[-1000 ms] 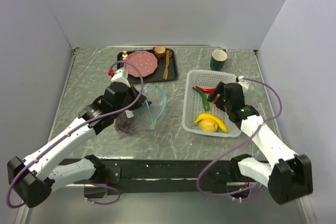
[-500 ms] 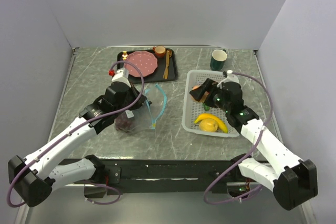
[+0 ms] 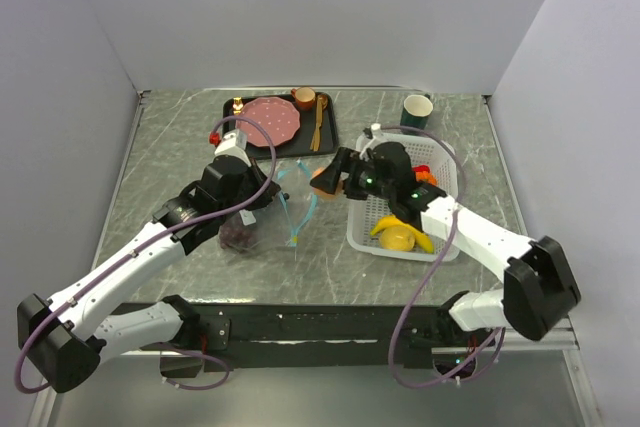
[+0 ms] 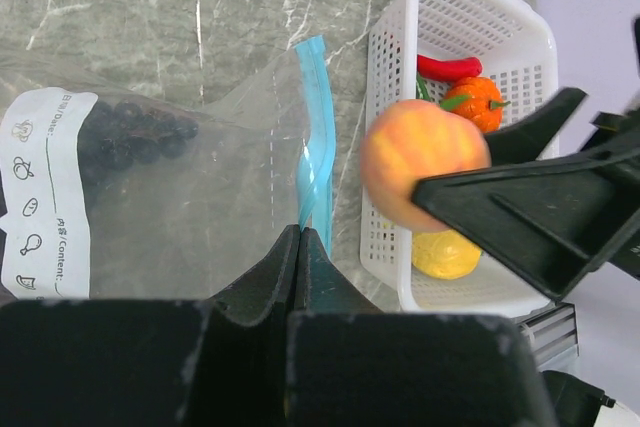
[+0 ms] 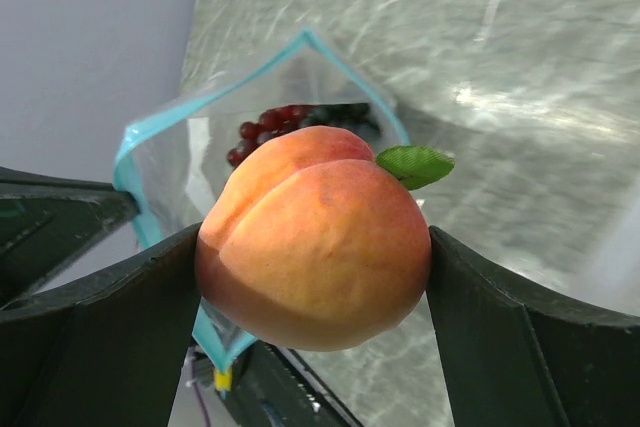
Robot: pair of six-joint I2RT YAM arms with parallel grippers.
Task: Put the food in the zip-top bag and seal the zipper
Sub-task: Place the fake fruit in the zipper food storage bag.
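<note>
The clear zip-top bag [image 3: 262, 222] lies left of centre, its teal zipper [image 3: 306, 193] gaping toward the basket. Dark purple grapes [image 3: 238, 235] lie inside it. My left gripper [image 3: 262, 199] is shut on the bag's mouth edge [image 4: 302, 237], beside the teal zipper [image 4: 316, 162]. My right gripper [image 3: 328, 179] is shut on the orange round fruit [image 5: 315, 247], a peach with a green leaf, held in the air just in front of the open bag mouth [image 5: 170, 147]. The lemon [image 3: 398, 238], banana [image 3: 418, 235] and red chili [image 4: 450, 67] lie in the basket.
The white mesh basket [image 3: 362, 209] stands right of the bag. A black tray at the back holds a pink plate [image 3: 272, 119], gold cutlery [image 3: 319, 122] and a small orange cup [image 3: 303, 99]. A dark green cup [image 3: 417, 112] stands at the back right.
My right gripper has lifted the orange fruit out of the basket and carried it left to the bag's mouth. My left gripper and the bag have stayed put.
</note>
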